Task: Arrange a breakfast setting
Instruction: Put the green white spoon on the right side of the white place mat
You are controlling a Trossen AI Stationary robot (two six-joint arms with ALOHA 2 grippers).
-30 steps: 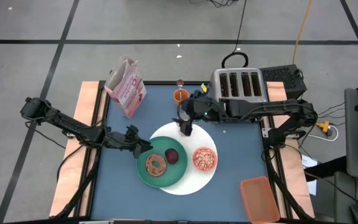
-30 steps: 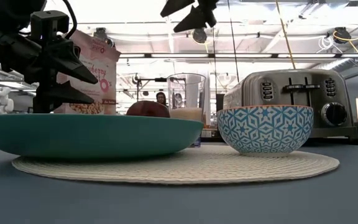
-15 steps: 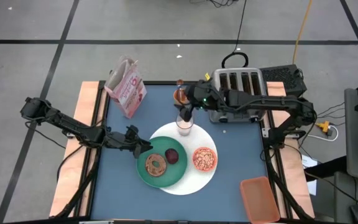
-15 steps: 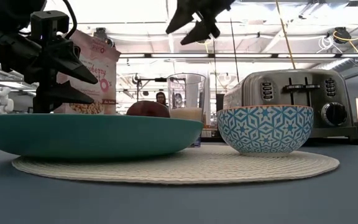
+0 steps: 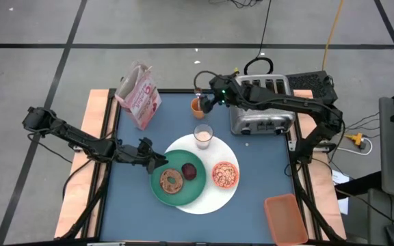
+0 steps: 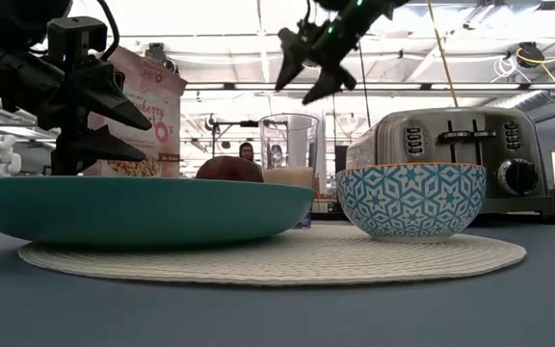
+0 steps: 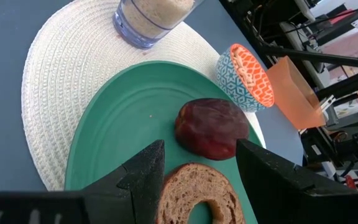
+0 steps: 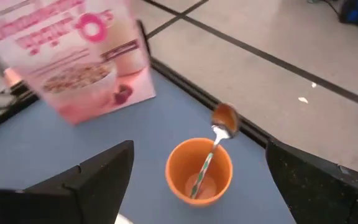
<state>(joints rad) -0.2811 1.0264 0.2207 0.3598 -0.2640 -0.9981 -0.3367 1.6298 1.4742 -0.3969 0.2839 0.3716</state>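
A white woven round mat lies at the table's middle. On it rest a green plate with a bagel and a red fruit, a blue-patterned bowl of cereal and a glass of milk. An orange cup stands near the far edge. A spoon stands in it, handle down, leaning on the far rim. The pink cereal bag stands at the far left. My left gripper is open over the plate's left rim. My right gripper is open, high over the cup.
A silver four-slot toaster stands at the far right, under my right arm. An orange tray lies at the near right corner. Bare blue table shows along the near edge and at the left.
My right gripper has gone from above the glass of milk toward the table's far edge and now hangs over the orange cup, still open. The glass stays upright on the mat. My left arm has kept still.
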